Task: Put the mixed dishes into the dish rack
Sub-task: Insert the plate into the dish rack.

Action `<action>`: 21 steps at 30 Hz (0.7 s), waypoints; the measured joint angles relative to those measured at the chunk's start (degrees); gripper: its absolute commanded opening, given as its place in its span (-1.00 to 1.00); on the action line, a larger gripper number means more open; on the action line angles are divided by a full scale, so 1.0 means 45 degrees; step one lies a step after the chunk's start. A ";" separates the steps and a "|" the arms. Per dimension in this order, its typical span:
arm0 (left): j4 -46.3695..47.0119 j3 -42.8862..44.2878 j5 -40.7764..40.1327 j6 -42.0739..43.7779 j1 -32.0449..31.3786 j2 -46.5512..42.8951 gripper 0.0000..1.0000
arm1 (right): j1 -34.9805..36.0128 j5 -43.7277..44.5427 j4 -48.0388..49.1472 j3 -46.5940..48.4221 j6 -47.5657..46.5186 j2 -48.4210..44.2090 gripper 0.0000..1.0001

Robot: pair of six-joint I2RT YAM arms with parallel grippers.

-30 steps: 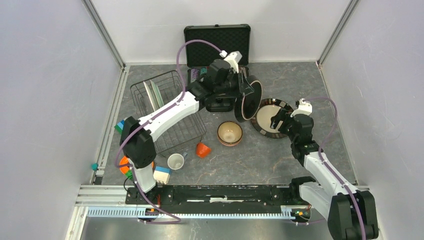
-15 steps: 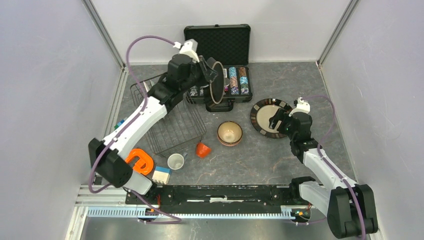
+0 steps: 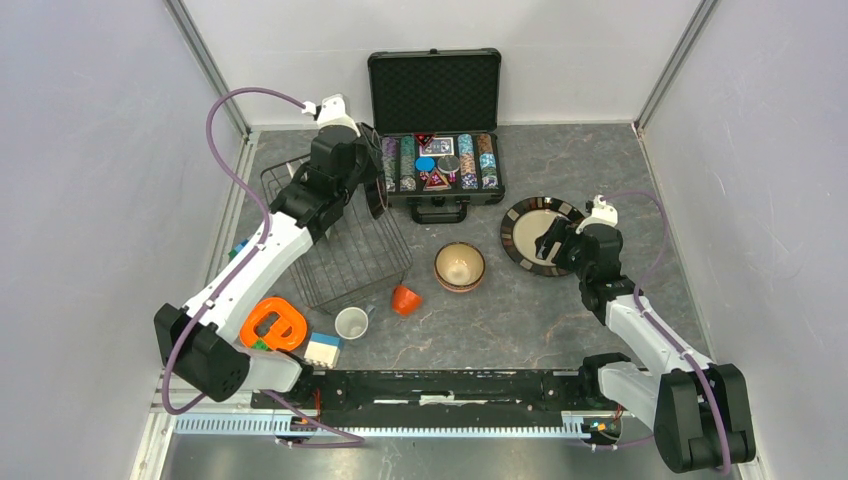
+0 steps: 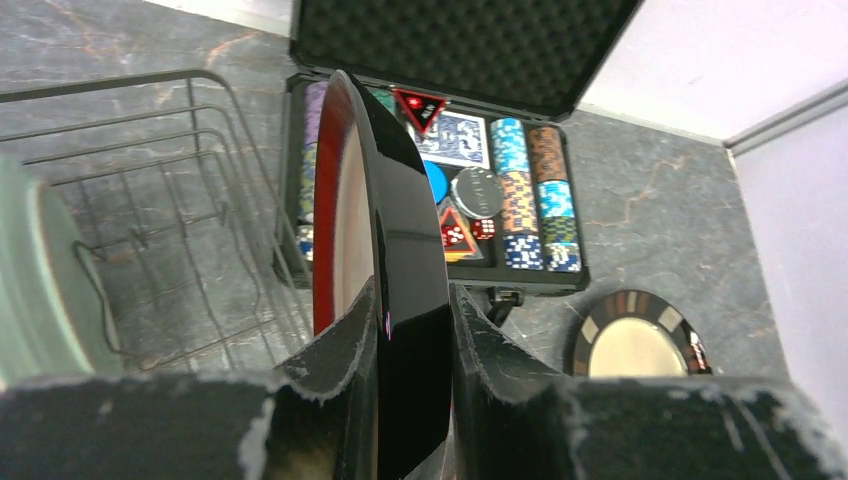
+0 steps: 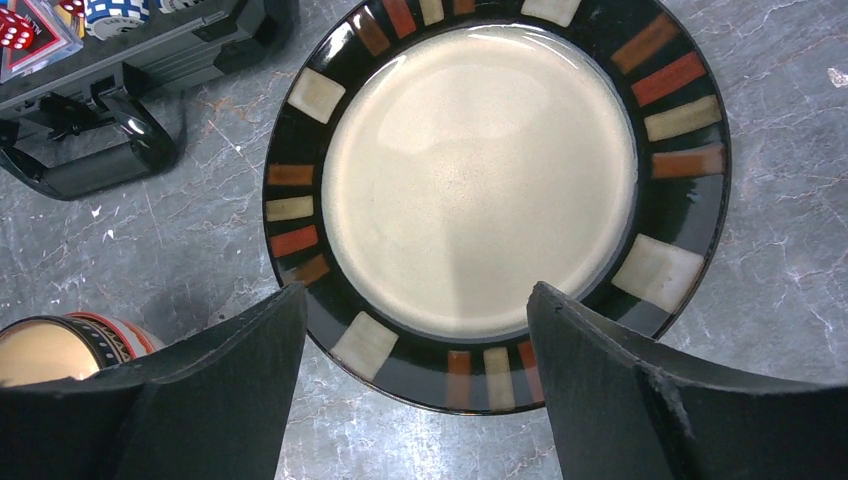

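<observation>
My left gripper [image 3: 368, 178] is shut on a black plate with a red rim [image 3: 380, 196] and holds it on edge above the far right corner of the black wire dish rack [image 3: 350, 262]. In the left wrist view the plate [image 4: 392, 220] stands between my fingers [image 4: 330, 360], with the rack [image 4: 150, 150] to its left and a pale green plate [image 4: 35, 280] standing in it. My right gripper [image 3: 556, 240] is open just above the near edge of the dark-rimmed beige plate [image 5: 480, 170] flat on the table. A tan bowl [image 3: 460, 267], an orange cup [image 3: 405, 299] and a white cup [image 3: 351, 323] stand near the rack.
An open black case of poker chips [image 3: 440, 160] stands behind the rack and bowl. An orange ring toy [image 3: 272, 322] and a white-and-blue block [image 3: 323, 348] lie at the near left. Grey walls close in both sides.
My left arm has swung left with the plate, from beside the chip case to over the rack's far right corner. The right gripper has stayed over the dark-rimmed plate.
</observation>
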 measured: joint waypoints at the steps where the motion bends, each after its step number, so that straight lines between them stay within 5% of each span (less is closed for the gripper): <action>1: -0.0044 -0.0044 -0.0155 0.0053 0.0029 0.0000 -0.96 | 0.0000 -0.0005 0.0000 0.0000 0.0005 0.0000 0.69; 21: -0.0267 -0.0277 -0.1035 0.0214 0.1554 0.0029 -0.96 | 0.0000 -0.0005 -0.0078 0.0034 0.0034 0.0170 0.69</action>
